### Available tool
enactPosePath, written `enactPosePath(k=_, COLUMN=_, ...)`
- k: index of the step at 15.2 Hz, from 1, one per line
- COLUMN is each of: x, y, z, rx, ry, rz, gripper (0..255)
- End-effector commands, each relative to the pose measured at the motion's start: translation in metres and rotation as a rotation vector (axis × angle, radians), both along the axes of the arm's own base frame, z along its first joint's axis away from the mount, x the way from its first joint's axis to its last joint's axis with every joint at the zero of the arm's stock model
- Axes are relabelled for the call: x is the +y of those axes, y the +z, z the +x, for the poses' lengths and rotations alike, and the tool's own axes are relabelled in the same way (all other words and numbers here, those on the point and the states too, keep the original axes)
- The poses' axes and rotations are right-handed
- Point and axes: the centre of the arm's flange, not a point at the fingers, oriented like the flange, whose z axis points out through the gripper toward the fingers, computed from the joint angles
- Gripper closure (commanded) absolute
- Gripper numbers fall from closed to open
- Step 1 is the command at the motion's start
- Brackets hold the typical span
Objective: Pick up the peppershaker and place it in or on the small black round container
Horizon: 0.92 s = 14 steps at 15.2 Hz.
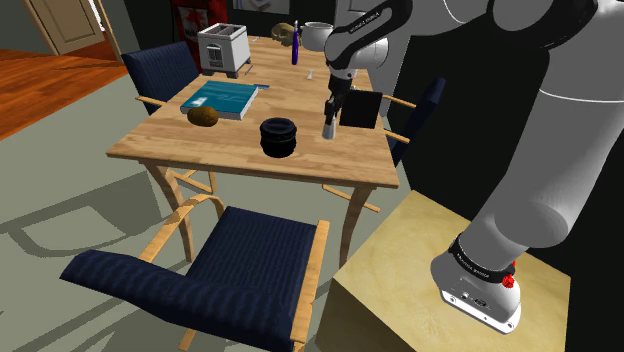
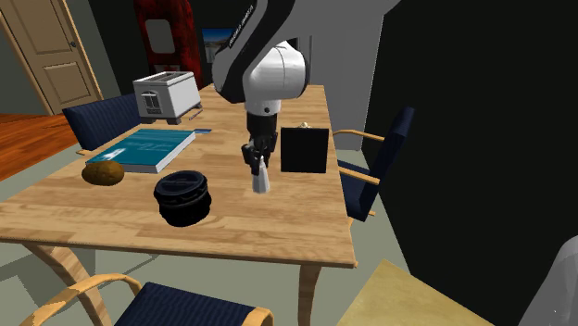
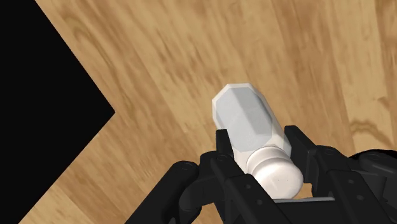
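I am watching the jaws gripping the pale peppershaker (image 3: 253, 130) over the wooden worktop (image 1: 200, 150), slightly tilted; whether its base is touching the wood I cannot tell. A black square box (image 2: 305, 149) is standing just beside it. The small black round container (image 2: 182, 199) is sitting near on the other side, with bare wood lying between them. A teal book (image 1: 224, 98), a brown lump (image 1: 203, 116) and a toaster (image 1: 222, 47) are resting farther off. The arm is hiding part of the worktop's far end.
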Motion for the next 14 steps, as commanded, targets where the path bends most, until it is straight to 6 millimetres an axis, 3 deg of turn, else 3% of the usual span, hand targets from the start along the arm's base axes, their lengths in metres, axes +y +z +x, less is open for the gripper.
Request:
enactPosePath(k=1, x=0.001, y=0.010, z=0.000, rx=0.000, ry=0.000, rz=0.000, gripper=255)
enactPosePath(k=14, x=0.001, y=0.078, z=0.000, rx=0.000, ry=0.000, rz=0.000, gripper=255)
